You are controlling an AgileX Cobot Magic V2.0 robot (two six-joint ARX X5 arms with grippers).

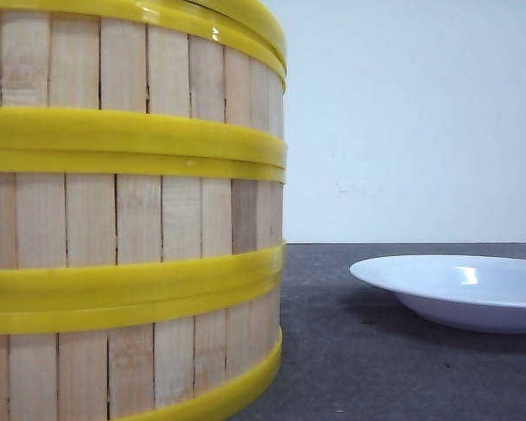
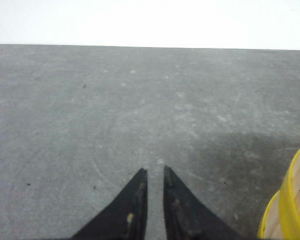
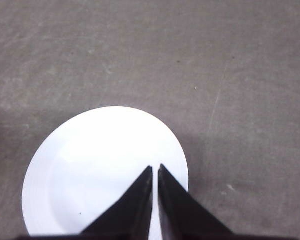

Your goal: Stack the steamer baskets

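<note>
Right up close to the front camera stands a stack of three steamer baskets (image 1: 131,219), one on top of another, filling the left half of the view; their pale wooden slats run upright between thick yellow rims, and the top of the stack runs past the upper edge of the view. To the right of the stack, a little apart from it, one white shallow plate (image 1: 460,289) lies on the dark grey table (image 1: 333,351) with nothing in it. A plain white wall closes off the back.

The left end effector (image 2: 155,172) hangs over bare table, its two black fingers nearly together with only a thin slit between them, gripping nothing; a yellow-rimmed edge of the baskets shows off to one side. The right end effector (image 3: 155,169) hovers above the plate, fingers likewise almost closed and empty.
</note>
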